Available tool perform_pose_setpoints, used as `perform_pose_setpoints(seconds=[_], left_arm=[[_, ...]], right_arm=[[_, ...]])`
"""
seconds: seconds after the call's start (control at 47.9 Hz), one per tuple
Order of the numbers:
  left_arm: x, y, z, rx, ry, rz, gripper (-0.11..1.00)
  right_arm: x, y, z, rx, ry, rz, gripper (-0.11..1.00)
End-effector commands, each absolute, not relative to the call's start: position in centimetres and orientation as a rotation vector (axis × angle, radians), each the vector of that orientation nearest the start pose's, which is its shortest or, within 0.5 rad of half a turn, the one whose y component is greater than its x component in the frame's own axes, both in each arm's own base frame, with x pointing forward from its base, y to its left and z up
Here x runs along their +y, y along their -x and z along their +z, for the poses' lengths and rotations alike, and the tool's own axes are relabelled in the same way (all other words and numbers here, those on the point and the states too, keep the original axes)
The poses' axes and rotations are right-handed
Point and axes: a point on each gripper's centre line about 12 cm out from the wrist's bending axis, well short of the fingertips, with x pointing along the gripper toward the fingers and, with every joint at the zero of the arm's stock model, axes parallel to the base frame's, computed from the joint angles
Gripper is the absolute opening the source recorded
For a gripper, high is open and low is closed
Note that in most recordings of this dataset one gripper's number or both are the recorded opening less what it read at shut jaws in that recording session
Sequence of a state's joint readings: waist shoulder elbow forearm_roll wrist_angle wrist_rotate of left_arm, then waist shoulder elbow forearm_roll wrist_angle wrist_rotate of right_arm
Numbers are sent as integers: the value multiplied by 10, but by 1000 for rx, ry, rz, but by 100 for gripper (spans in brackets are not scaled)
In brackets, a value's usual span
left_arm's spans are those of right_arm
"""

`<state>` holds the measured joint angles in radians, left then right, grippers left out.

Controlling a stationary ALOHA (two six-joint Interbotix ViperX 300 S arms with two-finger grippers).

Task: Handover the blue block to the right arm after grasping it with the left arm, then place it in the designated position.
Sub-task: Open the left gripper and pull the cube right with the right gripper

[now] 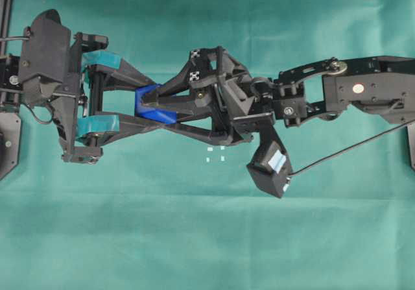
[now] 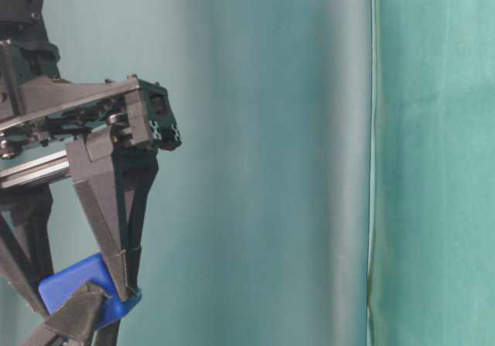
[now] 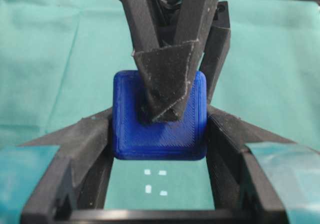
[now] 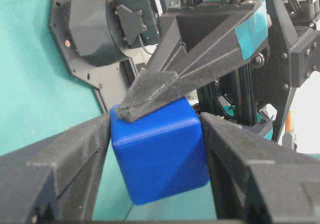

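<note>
Your block [image 1: 154,106] hangs in mid-air above the green cloth [image 1: 194,238], between the two arms. The left tool [image 1: 150,106], the teal-taped one, is clamped on it across two opposite faces. The right tool [image 1: 155,105] has its fingers against the other pair of faces, so it looks closed on the block too.

Judge the block as light and rigid: a small printed plastic cube with rounded edges and fine ridged faces. It will not give under the pads, but the smooth rounded corners could let it twist out. Keep the hold on flat faces, centred, as the right wrist view shows [image 4: 157,154].

The four white marks [image 1: 216,154] lie on the cloth just beside and below the handover point, a short way toward the right arm. The cloth is soft and slightly creased. Nothing else lies on the bench [image 1: 78,251], so you have free room to lower.
</note>
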<state>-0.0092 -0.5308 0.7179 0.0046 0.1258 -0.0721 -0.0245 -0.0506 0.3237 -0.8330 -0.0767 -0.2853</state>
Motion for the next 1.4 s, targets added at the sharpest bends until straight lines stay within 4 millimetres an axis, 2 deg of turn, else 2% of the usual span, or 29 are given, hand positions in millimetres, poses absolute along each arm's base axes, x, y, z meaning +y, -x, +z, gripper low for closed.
perform_pose_setpoints(seconds=[0.0, 0.355, 0.376, 0.522, 0.606, 1.087, 1.379], left_arm=[[-5, -307, 331, 290, 63, -5, 47], [-7, -307, 331, 291, 60, -15, 47], [-7, -307, 331, 292, 60, -15, 50], [-7, -307, 330, 292, 62, -14, 89], [-7, -306, 330, 297, 62, -14, 99], [-7, -303, 328, 317, 61, -13, 100], [-9, -301, 325, 341, 60, -17, 100]], right_arm=[[-8, -449, 341, 146, 1098, 120, 61], [-7, -449, 340, 148, 1097, 122, 61], [-7, -449, 341, 145, 1098, 122, 61], [-5, -449, 340, 147, 1097, 124, 60], [-5, -449, 340, 146, 1097, 126, 59], [-3, -446, 339, 149, 1098, 130, 58], [-4, -423, 338, 167, 1092, 129, 57]])
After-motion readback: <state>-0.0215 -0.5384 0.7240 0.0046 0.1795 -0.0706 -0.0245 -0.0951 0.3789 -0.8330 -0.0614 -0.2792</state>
